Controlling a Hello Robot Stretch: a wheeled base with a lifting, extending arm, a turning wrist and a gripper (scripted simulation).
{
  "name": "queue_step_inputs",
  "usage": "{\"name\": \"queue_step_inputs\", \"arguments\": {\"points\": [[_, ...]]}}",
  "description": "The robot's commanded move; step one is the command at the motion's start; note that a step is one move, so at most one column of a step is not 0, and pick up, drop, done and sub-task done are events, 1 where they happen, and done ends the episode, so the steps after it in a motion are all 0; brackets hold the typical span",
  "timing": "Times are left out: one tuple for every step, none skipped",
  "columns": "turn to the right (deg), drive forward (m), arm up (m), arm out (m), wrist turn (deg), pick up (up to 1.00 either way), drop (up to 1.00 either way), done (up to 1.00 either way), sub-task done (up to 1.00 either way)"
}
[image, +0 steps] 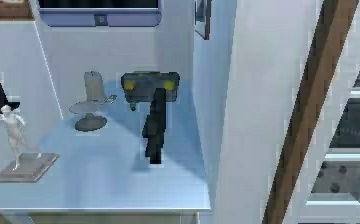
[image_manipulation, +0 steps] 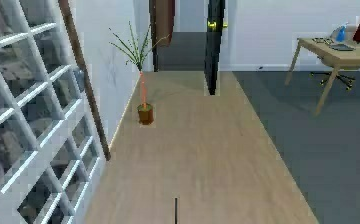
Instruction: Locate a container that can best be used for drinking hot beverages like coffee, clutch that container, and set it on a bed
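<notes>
Judging the step in hand as locating, verging on approach: facing a pale blue desk (image: 108, 175) at close range. Taking the pale upright cylinder (image: 93, 86), toward the desk's far left and near the wall, as the likeliest hot-drink container; too small for confirming a handle. Counting on the desk: one white statue (image: 16, 140) at the near left, one cylinder, one flat grey disc (image: 90, 123) just in front of it, one dark boxy thing (image: 148, 88) with yellow marks at the back, one long dark thing (image: 153, 132) lying in front of that. Counting in the arm side view: one potted plant (image_manipulation: 144, 100) on the floor, one wooden desk (image_manipulation: 328, 52) well apart from it. State of the fingers: cannot tell. Expecting the next move as turning the base to bring the arm side toward the pale blue desk, then lifting and reaching for the cylinder; grasping and carrying to a bed not yet begun.
</notes>
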Motion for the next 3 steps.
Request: {"name": "queue_step_inputs", "arguments": {"points": [[-45.0,0.0,0.0,0.0,0.0,0.0,0.0,0.0,0.0],[-45.0,0.0,0.0,0.0,0.0,0.0,0.0,0.0,0.0],[-45.0,0.0,0.0,0.0,0.0,0.0,0.0,0.0,0.0]]}}
